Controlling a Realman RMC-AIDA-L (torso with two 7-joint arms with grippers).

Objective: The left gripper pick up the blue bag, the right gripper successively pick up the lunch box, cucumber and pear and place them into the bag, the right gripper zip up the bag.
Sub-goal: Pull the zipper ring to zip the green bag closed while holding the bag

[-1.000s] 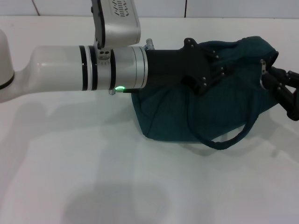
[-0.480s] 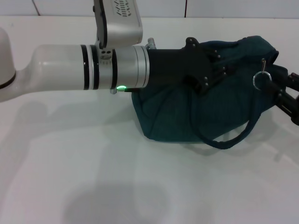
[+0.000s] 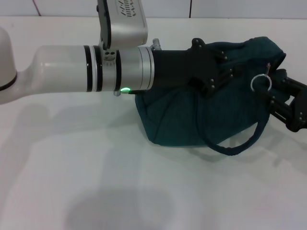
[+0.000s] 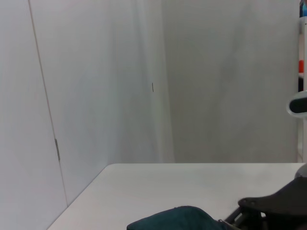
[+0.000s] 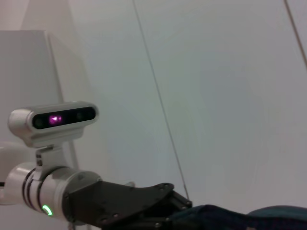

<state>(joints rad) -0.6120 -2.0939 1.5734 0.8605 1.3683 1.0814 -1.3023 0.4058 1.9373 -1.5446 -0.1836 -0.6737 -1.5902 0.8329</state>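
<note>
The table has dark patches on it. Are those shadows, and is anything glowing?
Head view: soft grey shadows lie on the white table beneath the left gripper's arm and beside the blue bag; a green light glows on that arm. Right wrist view: the same green light, plus a purple glow in the left wrist camera.

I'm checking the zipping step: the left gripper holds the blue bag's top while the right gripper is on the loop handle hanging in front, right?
Not quite. In the head view the left gripper does hold the top of the blue bag, but the right gripper is at the metal ring pull of the zipper, not the loop handle, which hangs free.
</note>
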